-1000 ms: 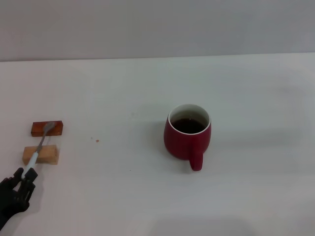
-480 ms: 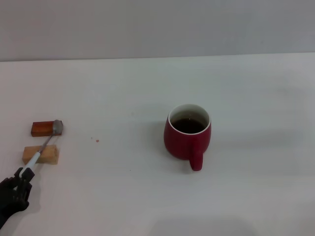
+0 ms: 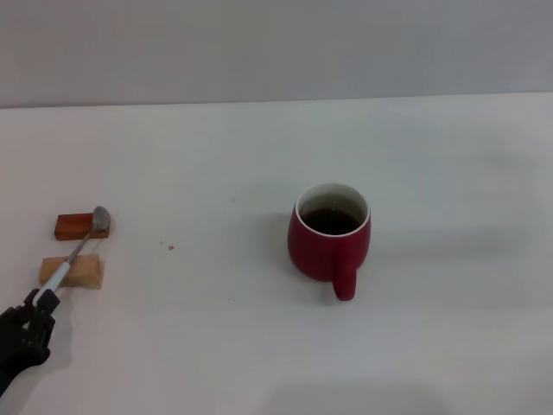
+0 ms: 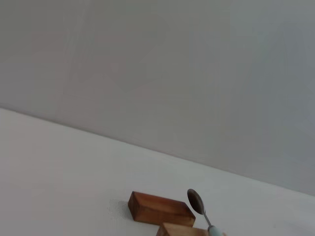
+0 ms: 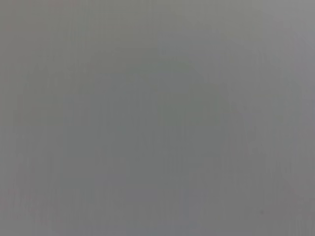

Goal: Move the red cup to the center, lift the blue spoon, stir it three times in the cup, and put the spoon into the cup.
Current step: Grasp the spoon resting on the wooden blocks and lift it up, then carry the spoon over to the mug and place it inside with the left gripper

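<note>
Landmark: the red cup [image 3: 329,237], standing upright on the white tabletop [image 3: 216,156] near its middle, handle turned toward the robot, dark liquid inside.

Spoon: the blue spoon [image 3: 73,253] lies well to the left of the cup, its metal bowl raised beside the darker wooden block [image 3: 76,226] and its pale handle crossing the lighter wooden block [image 3: 72,272]. In the left wrist view the bowl [image 4: 196,201] tilts up just above the dark block [image 4: 158,208].

Left hand: the left hand [image 3: 36,313] sits farther left of the cup than the blocks and nearer the robot, closed on the tip of the spoon handle — a thin, end-on hold.

Right hand: not in any view; its wrist camera shows only flat grey.

Stage, as I judge it: the cup looks placed already; the spoon is being lifted off the blocks and stirring is not yet done.

Risk one: the grip is at the very end of a slim handle, so the spoon could pivot or slip out during the carry across to the cup.

Risk two: a low lift could drag the handle over the lighter block and shove it along.

Risk three: a drooping bowl may strike the cup rim instead of clearing it — splashing liquid or nudging the cup off its spot.
</note>
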Motion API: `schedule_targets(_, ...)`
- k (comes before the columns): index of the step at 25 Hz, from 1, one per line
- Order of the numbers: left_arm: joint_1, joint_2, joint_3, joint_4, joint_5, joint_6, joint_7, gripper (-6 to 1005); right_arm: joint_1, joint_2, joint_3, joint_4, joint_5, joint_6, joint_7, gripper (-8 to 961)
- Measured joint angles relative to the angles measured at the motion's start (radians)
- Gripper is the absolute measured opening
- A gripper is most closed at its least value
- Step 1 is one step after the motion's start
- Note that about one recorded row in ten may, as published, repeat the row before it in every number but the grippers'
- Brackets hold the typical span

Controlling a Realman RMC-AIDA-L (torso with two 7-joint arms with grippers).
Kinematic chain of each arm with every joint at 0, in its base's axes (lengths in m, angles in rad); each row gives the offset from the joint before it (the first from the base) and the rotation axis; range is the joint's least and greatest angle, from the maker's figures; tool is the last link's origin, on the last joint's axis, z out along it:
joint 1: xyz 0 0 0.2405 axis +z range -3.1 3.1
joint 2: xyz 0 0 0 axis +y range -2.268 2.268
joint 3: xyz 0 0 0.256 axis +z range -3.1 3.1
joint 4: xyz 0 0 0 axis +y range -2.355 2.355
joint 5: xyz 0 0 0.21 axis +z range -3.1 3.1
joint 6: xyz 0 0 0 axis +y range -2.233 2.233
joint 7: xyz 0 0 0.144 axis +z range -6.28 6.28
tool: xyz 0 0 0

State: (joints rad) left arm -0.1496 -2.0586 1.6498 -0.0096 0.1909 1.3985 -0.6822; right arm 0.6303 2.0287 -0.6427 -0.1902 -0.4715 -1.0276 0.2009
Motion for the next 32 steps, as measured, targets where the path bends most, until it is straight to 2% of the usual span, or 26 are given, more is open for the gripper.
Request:
schedule_targets(11, -0.003, 0.002, -0.007, 0.07, 0.002, 0.005, -0.008, 140, -0.001, 0.001, 0.0, 0.004, 0.0, 0.0, 0.0, 463)
schedule_targets(20, -0.104, 0.019, -0.037, 0.108, 0.004, -0.007, -0.036, 140, -0.011, -0.002, -0.006, 0.011, 0.004, 0.0, 0.003, 463)
schedule_targets(21, -0.13, 0.029, -0.038, 0.123, 0.005, -0.012, -0.061, 140, -0.013, -0.002, -0.007, 0.013, 0.004, 0.0, 0.004, 463)
schedule_targets(22, -0.13, 0.029, -0.038, 0.123, 0.005, -0.012, -0.061, 140, -0.015, -0.002, -0.006, 0.016, 0.005, 0.0, 0.004, 463)
schedule_targets(28, -0.183, 0.077, -0.042, 0.243, 0.052, -0.093, -0.192, 141, -0.032, -0.004, -0.006, 0.021, 0.006, 0.0, 0.007, 463)
schedule_targets(30, -0.195, 0.097, -0.066, 0.296, 0.111, -0.12, -0.256, 141, -0.04, -0.004, -0.006, 0.022, 0.006, 0.0, 0.009, 463)
schedule_targets(31, -0.202, 0.114, -0.112, 0.344, 0.194, -0.135, -0.32, 141, -0.043, -0.004, -0.006, 0.022, 0.006, 0.0, 0.01, 463)
schedule_targets(32, -0.202, 0.114, -0.112, 0.344, 0.194, -0.135, -0.32, 141, -0.046, -0.004, -0.006, 0.023, 0.006, 0.0, 0.01, 463)
